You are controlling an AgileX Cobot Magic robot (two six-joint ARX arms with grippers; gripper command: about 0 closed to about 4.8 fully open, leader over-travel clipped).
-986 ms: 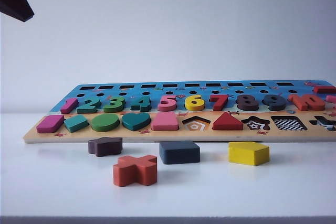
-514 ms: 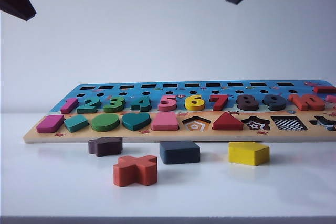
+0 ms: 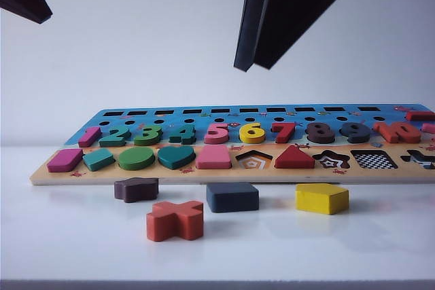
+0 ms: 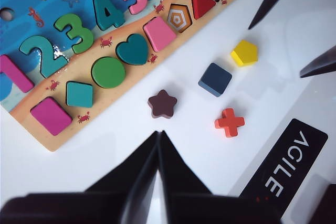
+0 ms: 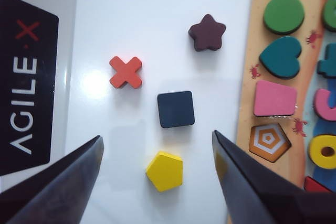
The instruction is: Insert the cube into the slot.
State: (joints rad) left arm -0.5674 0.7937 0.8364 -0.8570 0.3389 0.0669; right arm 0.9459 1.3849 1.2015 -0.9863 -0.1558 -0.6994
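The cube [image 3: 232, 197] lies on the white surface [image 3: 81, 249] just before the puzzle board [image 3: 224, 173] — its checkerboard slot [image 3: 375, 159] sits further right, beside a cutout cropped by the frame edge. "AGILE·X" reads on a black label [image 5: 26, 85]. The right pincer [image 5: 157, 182] hangs spread wide over the cube; the left pincer [image 4: 159, 139] hangs closed, empty.

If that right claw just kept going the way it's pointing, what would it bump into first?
Probably the cube. The right gripper hangs open above the table, pointing down, and its wrist view shows the cube and the yellow pentagon block between its fingers. Depth is unclear, so it might meet the pentagon or bare table instead.
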